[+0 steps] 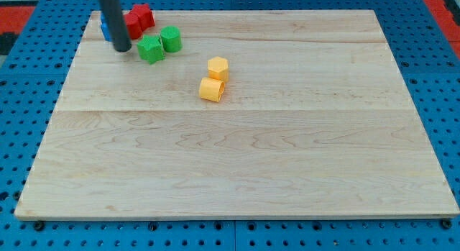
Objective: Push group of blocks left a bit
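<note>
My tip [122, 48] rests on the wooden board [237, 165] near the view's top left. A blue block [106, 28] sits just behind the rod, mostly hidden by it. Two red blocks [138, 19] lie touching each other just right of the rod. A green star-shaped block [151, 48] is right of my tip, with a small gap. A green cylinder [171, 39] touches it on its right. A yellow hexagonal block [218, 67] and a yellow cylinder on its side [211, 89] lie further right, toward the board's middle.
The board lies on a blue perforated table [21, 100]. The board's left edge [68, 85] is close to the blocks at the top left.
</note>
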Controlling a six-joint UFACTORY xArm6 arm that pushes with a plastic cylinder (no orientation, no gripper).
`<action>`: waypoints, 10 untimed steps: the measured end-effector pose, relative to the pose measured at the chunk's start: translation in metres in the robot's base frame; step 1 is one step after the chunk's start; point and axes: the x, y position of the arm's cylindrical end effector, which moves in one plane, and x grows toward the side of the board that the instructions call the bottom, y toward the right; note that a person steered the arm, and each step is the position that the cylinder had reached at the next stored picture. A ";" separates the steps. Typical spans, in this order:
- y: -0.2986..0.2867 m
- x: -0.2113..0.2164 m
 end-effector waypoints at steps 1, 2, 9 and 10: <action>0.019 0.013; 0.042 -0.004; 0.079 -0.119; 0.035 -0.119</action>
